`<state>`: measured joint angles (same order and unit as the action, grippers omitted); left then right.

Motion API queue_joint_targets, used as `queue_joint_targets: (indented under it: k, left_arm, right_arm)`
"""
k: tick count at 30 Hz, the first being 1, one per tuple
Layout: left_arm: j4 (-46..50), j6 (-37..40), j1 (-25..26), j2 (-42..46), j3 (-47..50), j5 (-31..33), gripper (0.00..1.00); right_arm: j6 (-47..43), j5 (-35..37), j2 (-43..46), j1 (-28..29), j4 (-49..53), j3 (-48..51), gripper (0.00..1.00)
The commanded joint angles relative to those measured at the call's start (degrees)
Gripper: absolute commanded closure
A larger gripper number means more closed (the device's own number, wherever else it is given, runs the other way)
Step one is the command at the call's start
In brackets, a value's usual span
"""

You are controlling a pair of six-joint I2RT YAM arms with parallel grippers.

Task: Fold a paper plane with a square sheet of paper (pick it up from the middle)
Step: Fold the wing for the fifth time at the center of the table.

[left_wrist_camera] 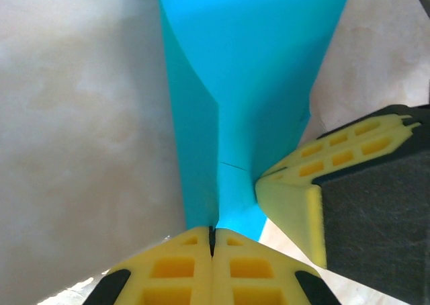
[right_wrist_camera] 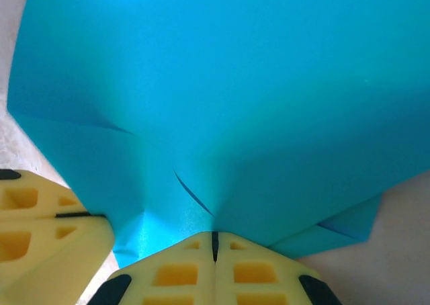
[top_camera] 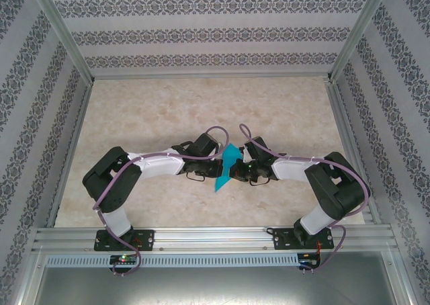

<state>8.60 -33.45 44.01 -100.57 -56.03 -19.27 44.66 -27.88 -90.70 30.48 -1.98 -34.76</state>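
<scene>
Top external view: two arms, each bent sharply at the elbow, reach inward so that their wrists meet over the middle of the table [top_camera: 168, 110]. The left arm [top_camera: 111, 181] bows out leftward and its forearm runs right; the right arm [top_camera: 336, 184] mirrors it. One teal paper [top_camera: 227, 165] stands between them, a corner pointing to the near edge. The left gripper [top_camera: 216, 172] and right gripper [top_camera: 236, 172] both clamp it from opposite sides, close together. In each wrist view the two yellow pads [left_wrist_camera: 188, 271] press flat together, with the paper's creased lower edge pinched in the seam.
</scene>
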Motion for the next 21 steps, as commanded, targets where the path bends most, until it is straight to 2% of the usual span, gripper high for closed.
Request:
queue_joint_targets:
  k: [1, 21]
  left_arm:
    - [-0.8, -0.5, 1.0, -0.5, -1.0, -2.2, 0.95]
    - [-7.8, -4.0, 1.3, -3.7, -0.3, -6.9, 0.94]
  right_arm:
    - [-0.2, 1.0, -0.1, -0.8, 0.0, 1.8, 0.96]
    - [2.1, -2.0, -0.9, -2.3, -6.8, 5.6, 0.96]
